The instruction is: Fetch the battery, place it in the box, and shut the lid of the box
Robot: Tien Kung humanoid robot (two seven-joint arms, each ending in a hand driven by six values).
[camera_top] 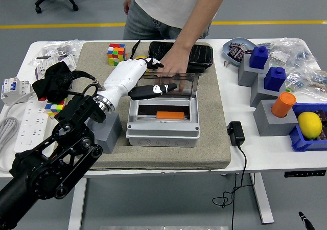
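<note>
a grey box (pixel 162 123) is seen at the centre of the frame on a tan mat (pixel 214 138), with its clear lid (pixel 176 85) raised upright at the back. an orange battery (pixel 170 115) is seen lying inside the box. the left hand (pixel 145 79), white with dark fingers, is stretched in from the lower left, its fingers extended against the front of the lid and its thumb lying across it. a person's hand (pixel 173 69) is reached down from the top of the frame behind the clear lid. a grey block (pixel 104 133) is seen just left of the box. a colourful cube (pixel 116 53) is set at the mat's upper left, a black tray (pixel 196 56) behind the lid.
</note>
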